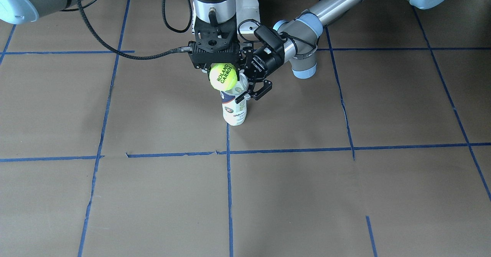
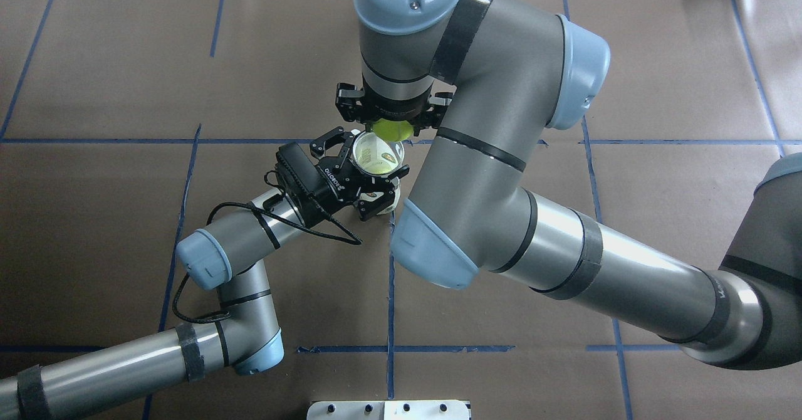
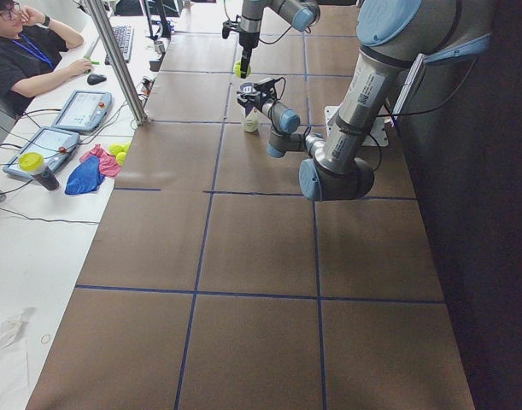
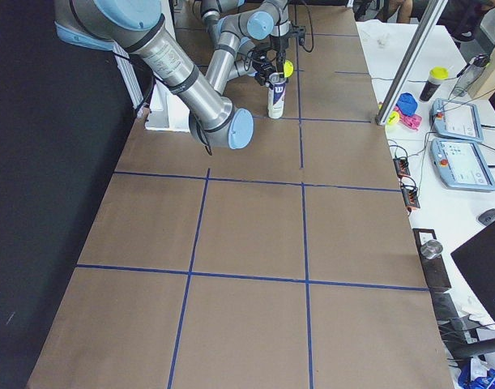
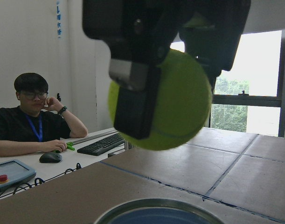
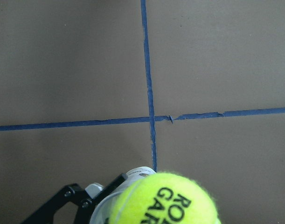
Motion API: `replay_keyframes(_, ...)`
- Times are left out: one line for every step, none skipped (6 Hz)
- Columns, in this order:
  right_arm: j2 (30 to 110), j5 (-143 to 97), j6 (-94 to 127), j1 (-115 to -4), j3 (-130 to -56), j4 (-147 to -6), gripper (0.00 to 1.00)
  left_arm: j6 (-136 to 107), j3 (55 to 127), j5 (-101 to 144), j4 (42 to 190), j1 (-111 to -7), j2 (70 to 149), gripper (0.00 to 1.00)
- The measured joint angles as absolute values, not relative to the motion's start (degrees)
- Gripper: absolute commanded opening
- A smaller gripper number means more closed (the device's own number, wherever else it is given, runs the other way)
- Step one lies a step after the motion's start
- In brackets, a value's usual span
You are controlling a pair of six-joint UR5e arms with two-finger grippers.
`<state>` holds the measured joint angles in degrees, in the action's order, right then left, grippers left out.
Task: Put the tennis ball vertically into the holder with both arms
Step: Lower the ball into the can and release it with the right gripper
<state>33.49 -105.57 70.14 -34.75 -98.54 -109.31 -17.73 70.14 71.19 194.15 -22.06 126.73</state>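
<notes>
**A:** Between the fingers of the right gripper point(image 1: 222, 74) sits the tennis ball point(image 1: 223, 76), pinched at its sides and hanging just above the holder's mouth. How do you reckon it handles?

**B:** Light and fuzzy, I'd say, with some give. The felt should keep it from slipping, so a squeeze across the widest part looks right. Too hard and it would bulge against the rim.

**A:** And below those fingers?

**B:** The holder point(image 1: 234, 109) stands upright on the table point(image 1: 345, 195), its open mouth point(image 2: 374, 155) partly under the ball, which sits a little off to one side. The left gripper point(image 2: 366, 172) comes in sideways, its fingers closed around the holder near the top.

**A:** Sensible place to hold it?

**B:** Probably. It looks thin-walled and tippy, and the label slick, so gripping just under the stiff metal rim steadies it best.

**A:** Beyond that?

**B:** A person point(image 5: 35, 123) at a desk, well apart.
</notes>
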Motion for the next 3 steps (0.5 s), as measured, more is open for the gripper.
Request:
replay_keyframes(32.85, -105.18, 70.72, -33.83, -97.91, -109.19, 0.48, -17.66, 70.14, 71.19, 194.15, -22.06, 126.74, 0.87)
replay_keyframes(32.56, -104.93, 70.9, -33.27, -97.41, -109.0, 0.52, -17.61, 70.14, 71.19, 194.15, -22.06, 126.74, 0.87)
replay_keyframes(32.61, -104.82, 70.93, -32.99, -97.29, -108.87, 0.54, -17.59, 70.14, 71.19, 194.15, -22.08, 126.72, 0.87)
